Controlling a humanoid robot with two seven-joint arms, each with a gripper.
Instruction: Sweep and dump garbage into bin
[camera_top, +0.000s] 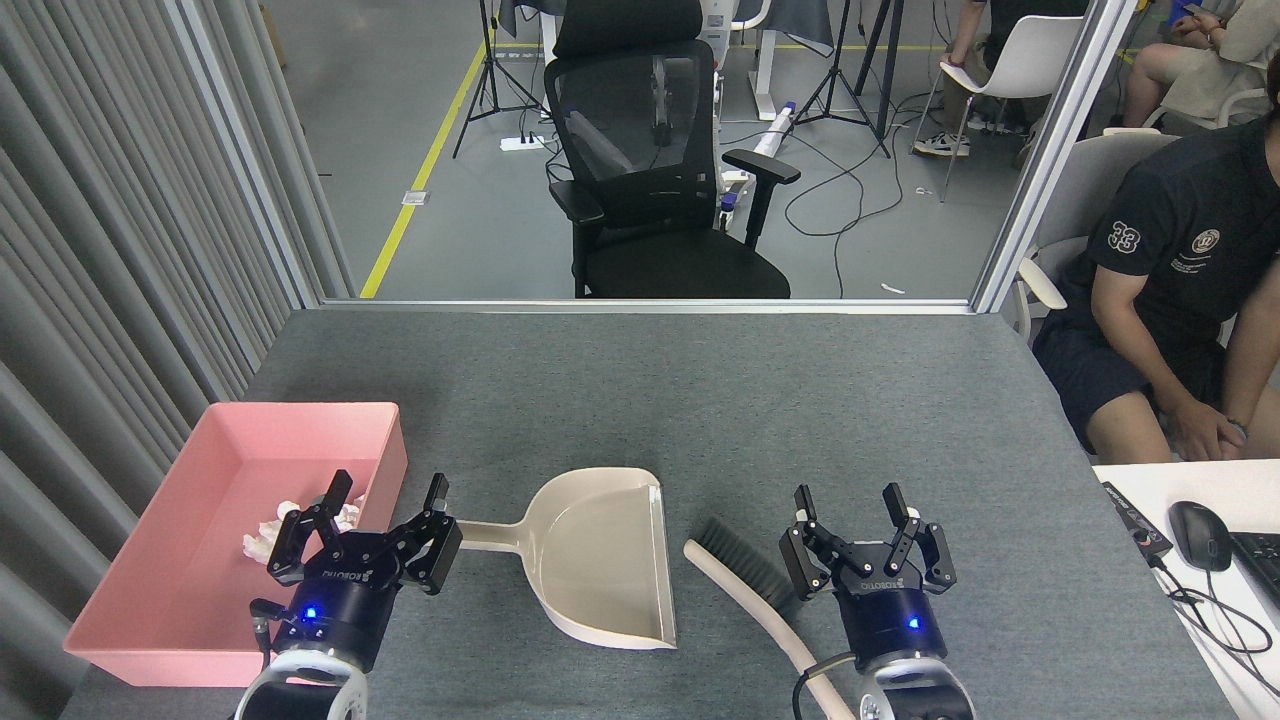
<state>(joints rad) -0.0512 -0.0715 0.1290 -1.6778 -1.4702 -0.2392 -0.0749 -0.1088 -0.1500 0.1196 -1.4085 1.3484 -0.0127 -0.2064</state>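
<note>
The pink bin (215, 440) sits at the left of the grey table, with white garbage wads (268, 537) inside, partly hidden behind my left gripper. My left gripper (388, 489) is open and empty, raised over the bin's right wall and the end of the beige dustpan (600, 555) handle. The dustpan lies empty at the table's middle. A brush (745, 590) with dark bristles and a beige handle lies to its right. My right gripper (848, 496) is open and empty, just right of the brush head.
A person in a dark shirt (1180, 260) sits at the table's right edge. A white desk corner with a mouse (1198, 535) is at lower right. A black office chair (660, 170) stands beyond the table's far edge. Grey slats line the left.
</note>
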